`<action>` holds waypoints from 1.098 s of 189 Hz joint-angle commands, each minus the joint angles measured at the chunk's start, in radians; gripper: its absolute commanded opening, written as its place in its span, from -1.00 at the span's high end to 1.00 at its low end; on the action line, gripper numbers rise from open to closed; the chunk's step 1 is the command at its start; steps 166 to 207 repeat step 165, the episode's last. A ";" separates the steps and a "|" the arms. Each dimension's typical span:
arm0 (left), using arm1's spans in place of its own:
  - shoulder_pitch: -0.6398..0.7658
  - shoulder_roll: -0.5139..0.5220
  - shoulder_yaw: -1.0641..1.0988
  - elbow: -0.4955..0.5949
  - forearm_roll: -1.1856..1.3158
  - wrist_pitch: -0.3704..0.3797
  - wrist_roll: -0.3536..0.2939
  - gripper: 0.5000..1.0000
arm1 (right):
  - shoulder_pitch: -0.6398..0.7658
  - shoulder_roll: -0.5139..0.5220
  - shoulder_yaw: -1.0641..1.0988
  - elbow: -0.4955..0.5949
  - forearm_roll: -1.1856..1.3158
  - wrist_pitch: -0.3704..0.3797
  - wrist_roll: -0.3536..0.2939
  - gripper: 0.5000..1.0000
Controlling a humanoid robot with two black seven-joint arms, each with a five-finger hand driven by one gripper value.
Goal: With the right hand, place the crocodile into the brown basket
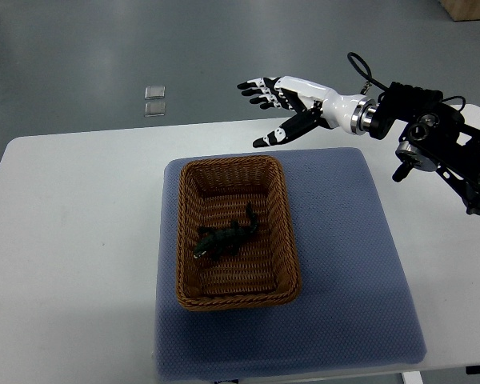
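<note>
A white bench (72, 240) carries a square blue-grey padded mat (344, 264). On the mat sits a rectangular brown woven wicker basket (286, 240), and a small dark green toy crocodile (226, 238) lies inside on its floor. Farther back, the right hand (292, 104), white with black fingers (274, 136), hovers above the bench's far edge, fingers spread and empty.

the surface (72, 240) is carrying one basket (234, 162), one crocodile (224, 238) and one mat (352, 264); one hand (284, 100) is showing; two clear squares (154, 91) (154, 109) are lying beyond.
</note>
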 commanded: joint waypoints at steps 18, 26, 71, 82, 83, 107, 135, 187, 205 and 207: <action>0.000 0.000 0.000 0.000 0.000 0.000 0.000 -1.00 | -0.187 0.125 0.305 -0.050 0.381 -0.047 0.066 -0.69; 0.000 0.000 0.000 0.000 0.000 0.000 0.000 -1.00 | -0.213 0.156 0.345 -0.064 0.430 -0.047 0.076 -0.69; 0.000 0.000 0.000 0.000 0.000 0.000 0.000 -1.00 | -0.276 0.237 0.459 -0.196 0.607 -0.021 0.158 -0.70; 0.000 0.000 0.000 0.000 0.000 0.000 0.000 -1.00 | -0.279 0.237 0.459 -0.222 0.639 -0.018 0.158 -0.70; 0.002 0.000 0.000 0.000 0.000 0.000 0.000 -1.00 | -0.280 0.237 0.459 -0.228 0.645 -0.016 0.158 -0.70; 0.002 0.000 0.000 0.000 0.000 0.000 0.000 -1.00 | -0.282 0.239 0.460 -0.282 0.730 0.001 0.158 -0.70; 0.002 0.000 0.000 0.000 0.000 0.000 0.000 -1.00 | -0.282 0.237 0.456 -0.311 0.786 0.010 0.158 -0.70; 0.002 0.000 0.000 0.000 0.000 0.000 0.000 -1.00 | -0.282 0.236 0.454 -0.316 0.786 0.010 0.158 -0.71; 0.002 0.000 0.000 0.000 0.000 0.000 0.000 -1.00 | -0.282 0.236 0.454 -0.316 0.786 0.010 0.158 -0.71; 0.002 0.000 0.000 0.000 0.000 0.000 0.000 -1.00 | -0.282 0.236 0.454 -0.316 0.786 0.010 0.158 -0.71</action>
